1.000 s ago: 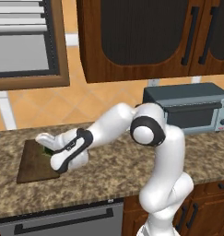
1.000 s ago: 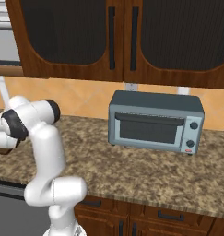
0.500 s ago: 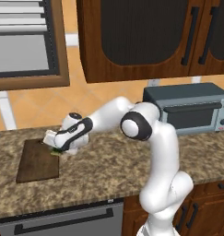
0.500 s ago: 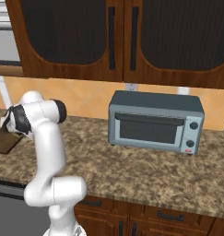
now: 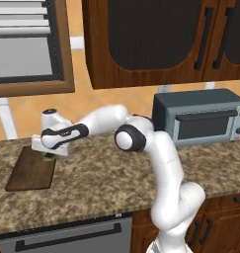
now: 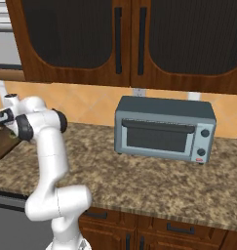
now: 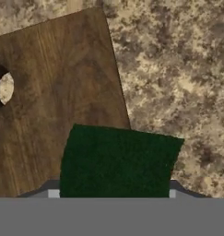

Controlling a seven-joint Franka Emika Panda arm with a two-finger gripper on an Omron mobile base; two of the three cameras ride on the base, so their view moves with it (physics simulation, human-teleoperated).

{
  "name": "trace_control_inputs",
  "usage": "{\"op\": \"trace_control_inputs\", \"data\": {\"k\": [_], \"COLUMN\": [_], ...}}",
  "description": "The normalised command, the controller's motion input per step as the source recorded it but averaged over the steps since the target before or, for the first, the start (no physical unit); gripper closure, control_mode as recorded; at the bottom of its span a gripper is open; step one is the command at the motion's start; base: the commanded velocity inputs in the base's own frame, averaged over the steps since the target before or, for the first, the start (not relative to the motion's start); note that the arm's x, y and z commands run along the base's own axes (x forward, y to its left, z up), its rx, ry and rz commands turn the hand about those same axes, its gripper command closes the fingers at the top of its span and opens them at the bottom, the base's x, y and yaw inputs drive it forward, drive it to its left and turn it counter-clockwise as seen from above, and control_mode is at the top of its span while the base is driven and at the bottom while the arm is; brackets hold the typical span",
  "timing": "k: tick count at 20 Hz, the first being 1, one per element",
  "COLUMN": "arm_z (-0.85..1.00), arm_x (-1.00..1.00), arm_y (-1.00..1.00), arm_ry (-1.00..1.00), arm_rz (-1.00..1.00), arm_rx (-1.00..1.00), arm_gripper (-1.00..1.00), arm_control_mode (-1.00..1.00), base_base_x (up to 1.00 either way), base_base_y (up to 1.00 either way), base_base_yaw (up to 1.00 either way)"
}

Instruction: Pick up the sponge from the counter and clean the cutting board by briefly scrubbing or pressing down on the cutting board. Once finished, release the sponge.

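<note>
Hand view puts the sponge (image 7: 118, 161) right under my cam, dark green block clamped between my fingers, hanging over the board's (image 7: 53, 101) edge where wood meets counter (image 7: 178, 69), near the hole end. Left base view has my gripper (image 5: 50, 154) at the board's far corner w/ the sponge pinched, so I reckon I'm mid-scrub; next I'd press down, shift more onto the wood, then let go. Count: 1 sponge, 1 board, 1 toaster oven (image 5: 203, 118) well off to the side.
</note>
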Motion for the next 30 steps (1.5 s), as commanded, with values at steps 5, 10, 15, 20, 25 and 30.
{"op": "trace_control_inputs", "data": {"k": [5,10,15,20,25,30], "arm_z": [-0.87,-0.48,1.00,0.18,-0.93,0.07], "arm_x": [-1.00,-0.80,0.35,0.68,-0.40,0.01], "arm_y": [-1.00,-0.74,0.85,0.97,-0.11,0.97], "arm_ry": [-0.01,-0.09,-0.18,0.20,0.06,-0.03], "arm_rz": [0.08,0.05,-0.12,-0.04,0.13,0.00], "arm_rx": [-0.24,-0.12,0.00,-0.14,-0.14,0.00], "arm_gripper": [1.00,1.00,1.00,1.00,1.00,1.00], "arm_control_mode": [-1.00,-1.00,-1.00,-1.00,-1.00,-1.00], "base_base_x": [0.00,0.00,0.00,0.00,0.00,0.00], "base_base_y": [0.00,0.00,0.00,0.00,0.00,0.00], "base_base_yaw": [0.00,0.00,0.00,0.00,0.00,0.00]}}
